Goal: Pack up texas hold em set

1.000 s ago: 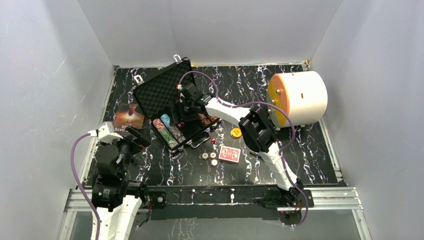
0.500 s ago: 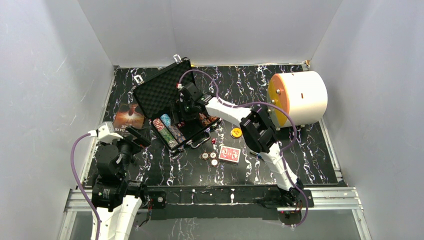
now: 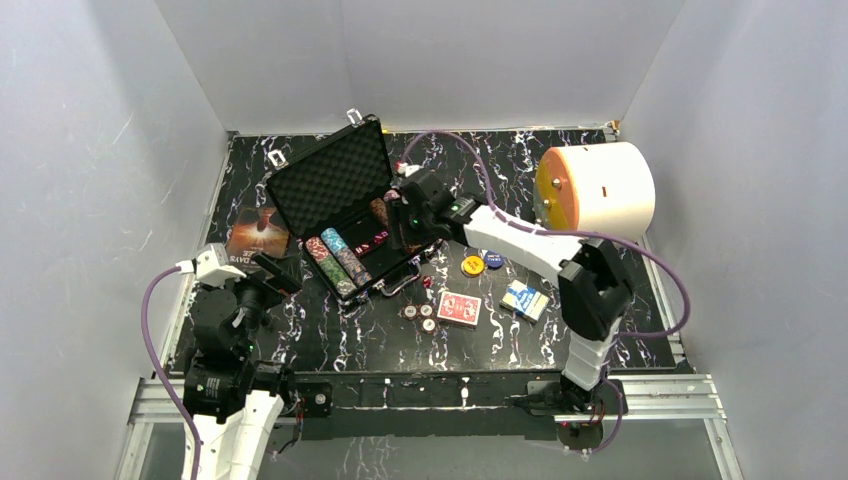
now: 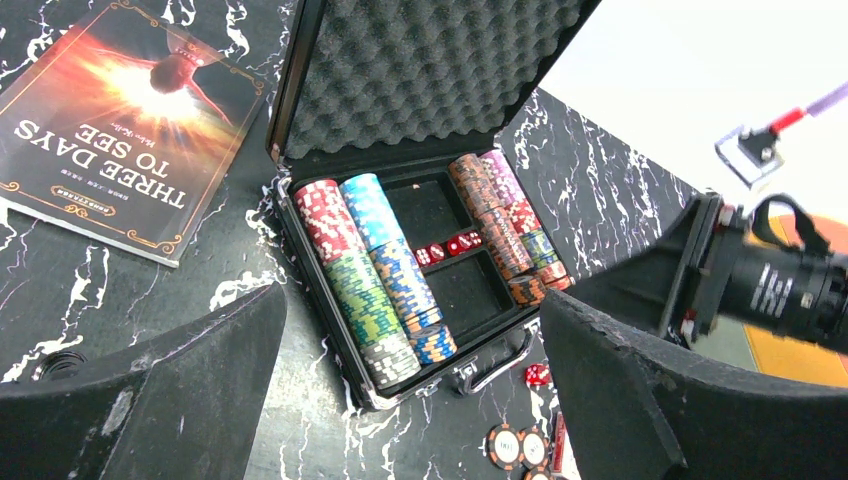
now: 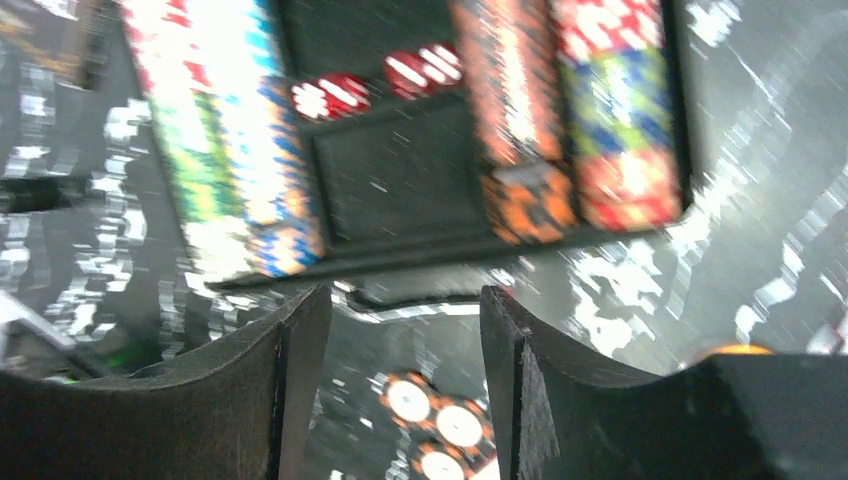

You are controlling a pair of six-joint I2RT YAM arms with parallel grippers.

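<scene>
The black case (image 3: 330, 185) lies open at the back left, with rows of multicoloured chips (image 3: 340, 262) and red dice (image 4: 448, 246) inside; its middle slot is empty. My right gripper (image 3: 400, 238) hovers open and empty over the case's right front corner. In the blurred right wrist view its jaws (image 5: 405, 380) frame three loose chips (image 5: 435, 412) beyond the case handle. On the table lie a red deck (image 3: 459, 308), a blue deck (image 3: 524, 300), a yellow button (image 3: 472, 265), a blue button (image 3: 493, 260) and a red die (image 3: 427, 283). My left gripper (image 3: 272, 272) is open and empty left of the case.
A big white cylinder with an orange face (image 3: 600, 195) lies at the back right. A dark booklet (image 3: 258, 232) lies left of the case, also in the left wrist view (image 4: 110, 130). White walls close in the table on three sides.
My right arm has swung rightward and its gripper has drawn back from inside the case to its right front corner, uncovering the blue deck and blue button. The left arm has not moved.
</scene>
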